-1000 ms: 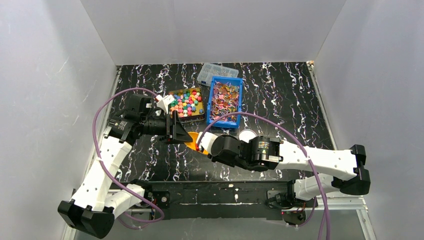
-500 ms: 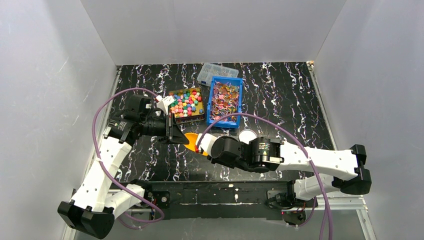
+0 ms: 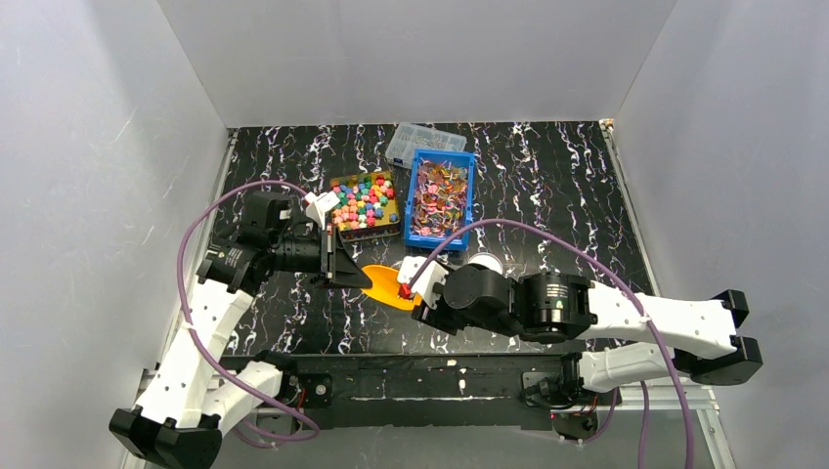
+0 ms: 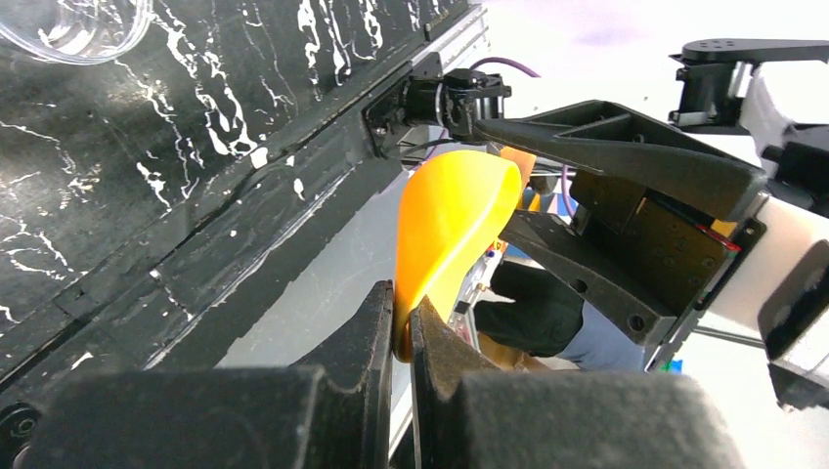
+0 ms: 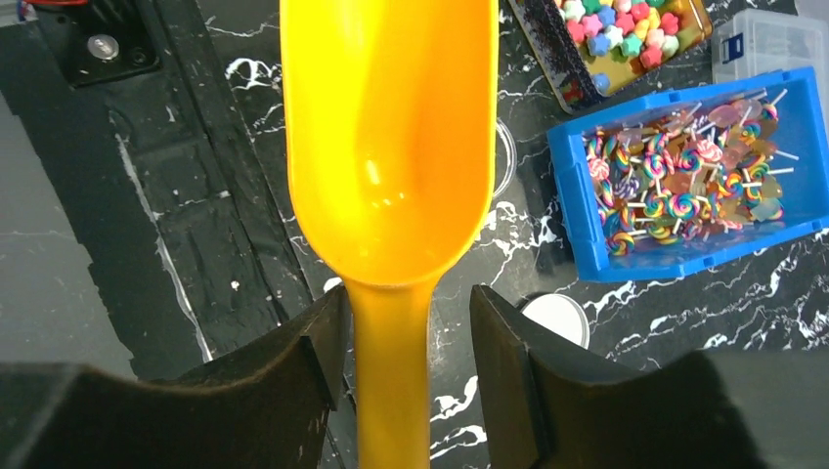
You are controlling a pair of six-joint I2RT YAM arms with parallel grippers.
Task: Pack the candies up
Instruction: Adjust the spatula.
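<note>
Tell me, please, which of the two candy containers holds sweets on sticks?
The blue bin: its candies are lollipops on white sticks, while the dark tray beside it holds loose star-shaped chunks.

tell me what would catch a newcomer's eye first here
The bright orange scoop is held mid-table between the two arms: the left gripper pinches its rim, while its handle sits between the open fingers of the right gripper. Behind it, toward the back of the table, a blue bin of swirly lollipops stands beside a dark tray of multicoloured chunky candies.
</note>
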